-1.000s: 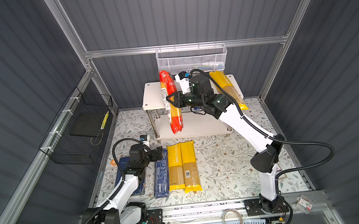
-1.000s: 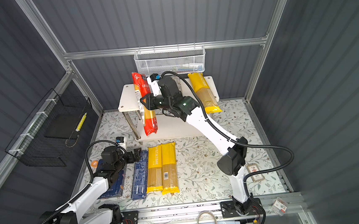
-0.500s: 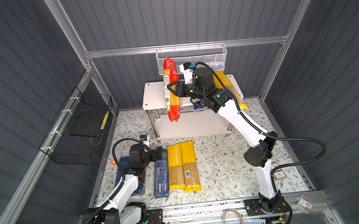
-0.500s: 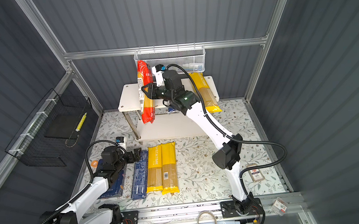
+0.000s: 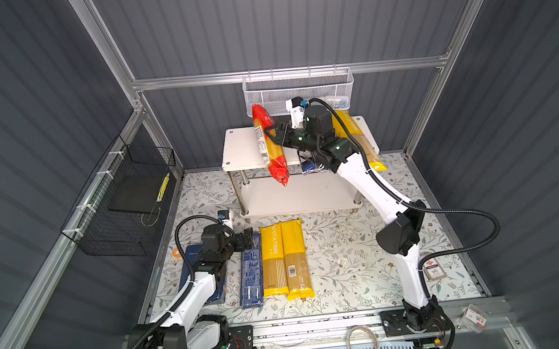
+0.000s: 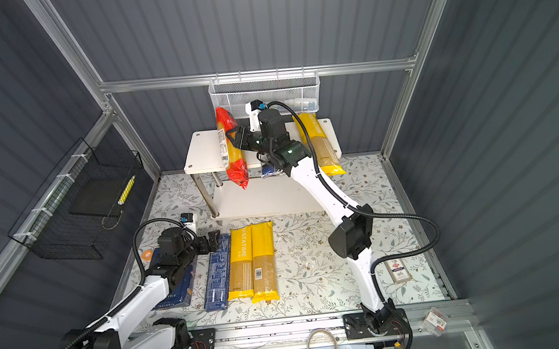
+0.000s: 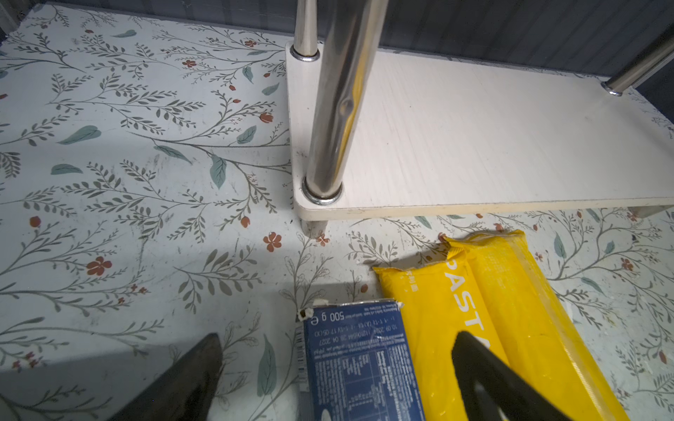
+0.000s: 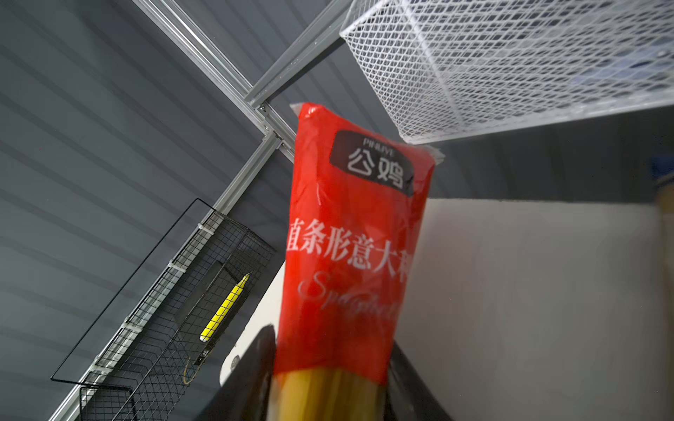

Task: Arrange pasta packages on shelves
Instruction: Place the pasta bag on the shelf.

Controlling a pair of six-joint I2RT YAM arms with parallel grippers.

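The red pack [image 5: 279, 168] overhangs the front edge of the top shelf [image 5: 238, 151], upper centre. The right gripper [image 5: 271, 135] flanks it, grip indeterminate. The left gripper [image 7: 337, 339] stands spread wide.

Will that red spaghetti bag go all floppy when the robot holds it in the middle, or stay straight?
Probably straight: the red spaghetti bag shows no sag either side of the right gripper, likely because the sticks inside are stiff. Its glossy wrapper looks slippery and might slide. One end pokes past the edge of the top shelf, so it could tip off.
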